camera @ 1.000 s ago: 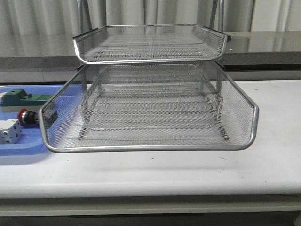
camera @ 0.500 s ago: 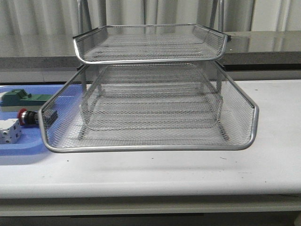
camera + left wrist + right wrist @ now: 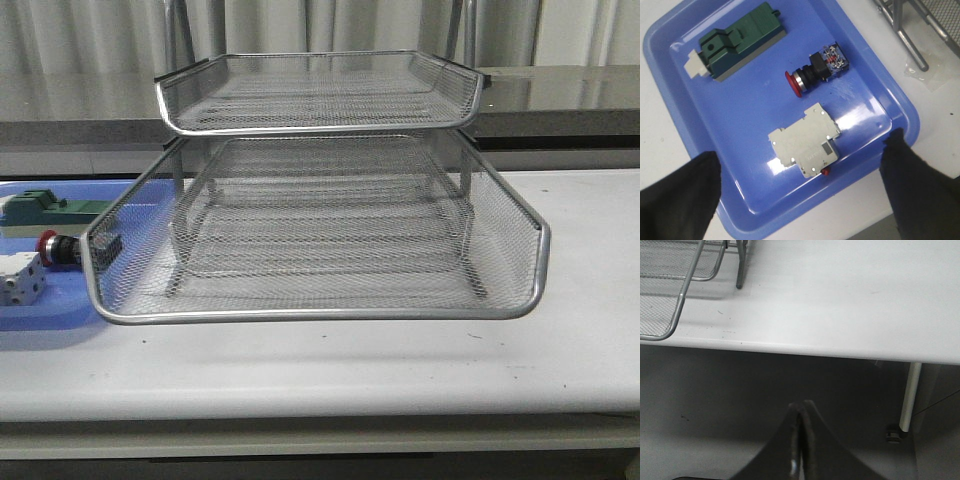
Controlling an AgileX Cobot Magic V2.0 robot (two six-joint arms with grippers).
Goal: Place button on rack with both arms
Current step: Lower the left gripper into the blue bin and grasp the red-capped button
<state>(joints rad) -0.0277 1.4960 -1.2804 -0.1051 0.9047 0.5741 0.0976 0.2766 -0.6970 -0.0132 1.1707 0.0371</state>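
Observation:
The button, with a red cap and a black body, lies on its side in the blue tray, just left of the rack. The rack is a silver wire-mesh tray stack in the middle of the table. In the left wrist view the button lies near the tray's middle, and a rack leg is beyond the tray. My left gripper is open and empty above the tray's near edge, short of the button. My right gripper is shut and empty, in front of and above the table's front edge. A rack corner is to its far side.
The tray also holds a green-and-white block and a pale grey cube-like part, which lies between my left gripper and the button. A table leg stands under the edge near my right gripper. Neither arm shows in the front view.

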